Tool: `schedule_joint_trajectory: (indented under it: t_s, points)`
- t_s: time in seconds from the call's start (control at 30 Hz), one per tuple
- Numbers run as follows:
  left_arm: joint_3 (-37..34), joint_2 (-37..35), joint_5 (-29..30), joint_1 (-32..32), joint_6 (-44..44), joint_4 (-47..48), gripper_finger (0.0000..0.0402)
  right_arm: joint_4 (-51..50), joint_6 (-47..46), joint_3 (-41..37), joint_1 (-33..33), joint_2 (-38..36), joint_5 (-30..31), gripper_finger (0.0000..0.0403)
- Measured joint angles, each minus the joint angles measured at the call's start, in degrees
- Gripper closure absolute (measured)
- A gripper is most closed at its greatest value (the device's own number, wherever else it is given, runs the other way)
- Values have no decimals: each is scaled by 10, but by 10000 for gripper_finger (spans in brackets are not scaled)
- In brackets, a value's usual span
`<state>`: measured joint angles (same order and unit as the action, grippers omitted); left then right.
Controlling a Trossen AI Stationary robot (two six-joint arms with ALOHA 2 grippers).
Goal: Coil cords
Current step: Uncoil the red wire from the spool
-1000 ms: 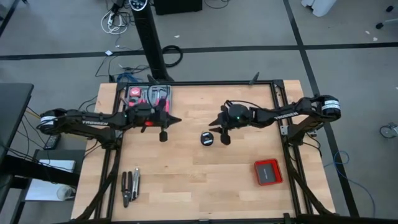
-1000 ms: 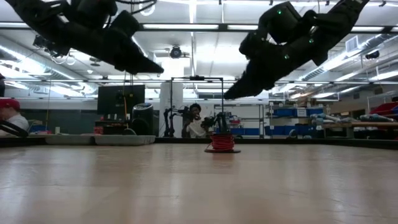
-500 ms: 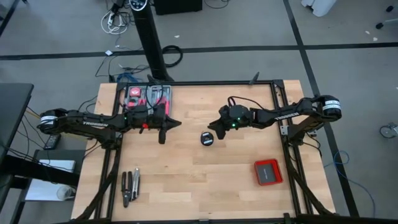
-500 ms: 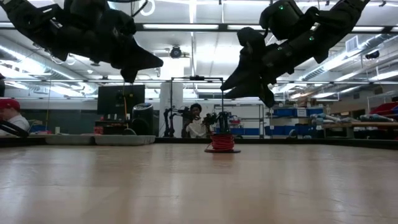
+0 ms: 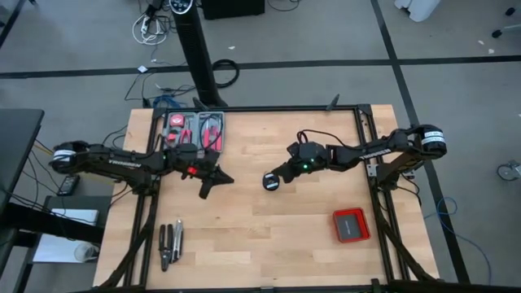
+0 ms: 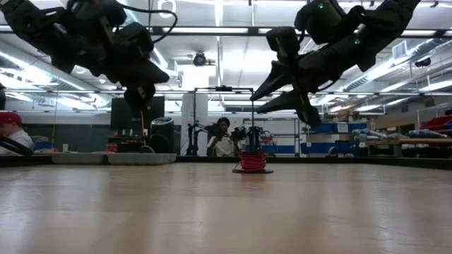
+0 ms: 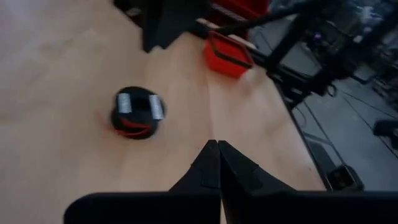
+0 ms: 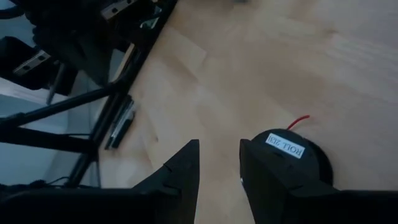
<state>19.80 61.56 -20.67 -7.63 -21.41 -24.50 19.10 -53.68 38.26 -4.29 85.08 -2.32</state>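
— Starting with the containers: what holds what?
— At the desk's far left corner lies a tool case (image 5: 194, 128) with red-handled tools in it. Near the near right corner sits a flat red box (image 5: 351, 225); its inside looks dark and I cannot tell what is in it.

— And the cord?
— It sits as a red coil on a small black spool (image 5: 271, 181), near the middle of the desk, with a white label on top and a short red end sticking out beside it.

— The claws?
— The right claw (image 5: 281, 172) hangs just beside the spool on its right side, fingers parted and holding nothing. The left claw (image 5: 208, 189) is off to the spool's left, well apart, pinched fully together and empty.

— Anything else on the surface?
— Pliers (image 5: 170, 242) lie near the near left corner on the pale wood desk (image 5: 244, 244).

— The room?
— Grey floor, cables by a black post behind the desk, ceiling strip lights, shelving, and a person (image 6: 222, 137) seated far back.
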Motion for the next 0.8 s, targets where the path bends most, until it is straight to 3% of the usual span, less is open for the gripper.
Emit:
schedule_joint_trajectory:
  t_s: [0.23,0.5,0.8]
  points:
    - [-40,0,9,32,5,-135,401,6,25,0,45,0,94,289]
    - [-41,0,22,33,18,-136,401,14,123,0,64,0,150,289]
    - [-41,0,32,33,31,-128,401,15,156,0,57,0,173,289]
